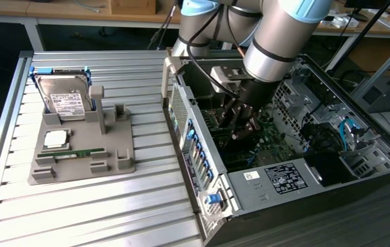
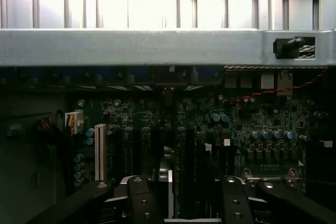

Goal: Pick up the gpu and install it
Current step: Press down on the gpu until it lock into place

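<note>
One gripper (image 1: 244, 128) inside pc case (image 1: 264, 177), clamped on gpu (image 2: 169, 182) edge-on over mobo (image 2: 252, 124). Install step; needs slot alignment toward 6 o'clock.

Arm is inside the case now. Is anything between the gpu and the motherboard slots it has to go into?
Nothing visible does. The gpu, seen edge-on at the gripper, hangs right over the motherboard and its dark slots, with no cable or card across them. The red wire runs off to one side, by the case frame.
</note>
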You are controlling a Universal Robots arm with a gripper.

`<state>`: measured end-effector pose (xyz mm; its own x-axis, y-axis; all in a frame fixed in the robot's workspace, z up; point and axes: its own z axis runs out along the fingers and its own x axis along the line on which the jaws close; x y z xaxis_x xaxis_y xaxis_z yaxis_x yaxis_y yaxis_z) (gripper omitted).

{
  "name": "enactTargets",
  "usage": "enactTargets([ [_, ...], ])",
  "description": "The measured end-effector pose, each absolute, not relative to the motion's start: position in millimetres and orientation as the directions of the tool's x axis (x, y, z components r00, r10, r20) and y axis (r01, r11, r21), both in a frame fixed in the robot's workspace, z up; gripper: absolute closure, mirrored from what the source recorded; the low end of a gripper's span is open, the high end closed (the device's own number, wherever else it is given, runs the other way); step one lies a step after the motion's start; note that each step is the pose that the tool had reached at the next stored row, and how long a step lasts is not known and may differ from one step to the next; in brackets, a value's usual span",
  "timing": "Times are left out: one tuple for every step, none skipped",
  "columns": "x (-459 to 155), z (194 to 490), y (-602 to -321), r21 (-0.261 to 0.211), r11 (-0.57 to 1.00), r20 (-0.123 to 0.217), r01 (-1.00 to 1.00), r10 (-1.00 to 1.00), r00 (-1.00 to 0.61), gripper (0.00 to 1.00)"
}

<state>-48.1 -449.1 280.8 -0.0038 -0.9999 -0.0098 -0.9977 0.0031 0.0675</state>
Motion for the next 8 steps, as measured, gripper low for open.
enactTargets([
  [-45, 280, -449, 0.068, 0.003, -0.010, -0.998, -1.000, -0.004, 0.51],
  [-39, 278, -450, 0.068, 0.003, -0.010, -0.998, -1.000, -0.004, 0.51],
  [-34, 276, -450, 0.068, 0.003, -0.010, -0.998, -1.000, -0.004, 0.51],
  [-32, 274, -450, 0.068, 0.003, -0.010, -0.998, -1.000, -0.004, 0.51],
  [-32, 272, -451, 0.068, 0.003, -0.010, -0.998, -1.000, -0.004, 0.51],
  [-31, 270, -451, 0.068, 0.003, -0.010, -0.998, -1.000, -0.004, 0.51],
  [-31, 268, -451, 0.068, 0.003, -0.010, -0.998, -1.000, -0.004, 0.51],
  [-31, 267, -451, 0.068, 0.003, -0.010, -0.998, -1.000, -0.004, 0.51],
])
